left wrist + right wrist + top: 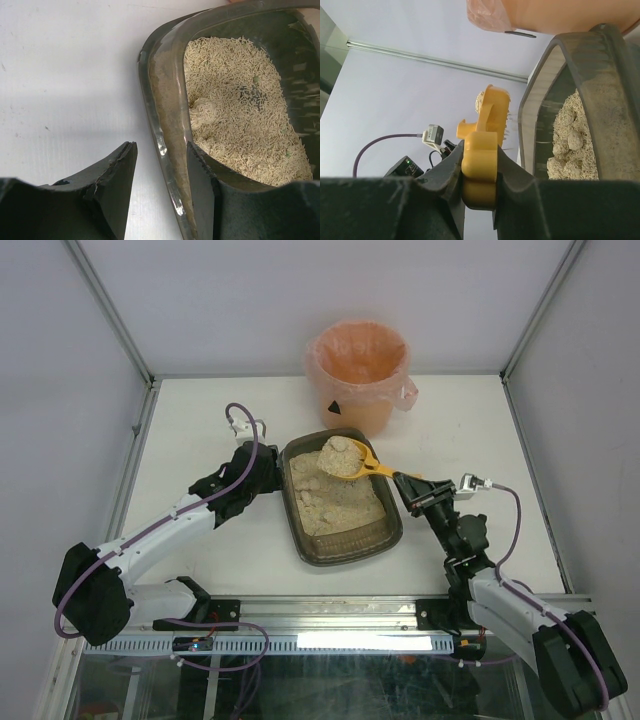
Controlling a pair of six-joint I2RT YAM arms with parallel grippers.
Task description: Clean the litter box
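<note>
Litter box (pixel 340 540) — long axis runs near-to-far; level.

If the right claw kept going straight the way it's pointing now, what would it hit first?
Probably the right wall of the litter box: the right claw, holding the yellow scoop, points up-left across it. Height is unclear, so it might pass over.

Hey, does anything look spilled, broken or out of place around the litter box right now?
Nothing spilled shows on the table. The litter box sits skewed to the table edges. One finger of the left gripper has a chipped, cracked edge. The scoop carries a heaped load.
</note>
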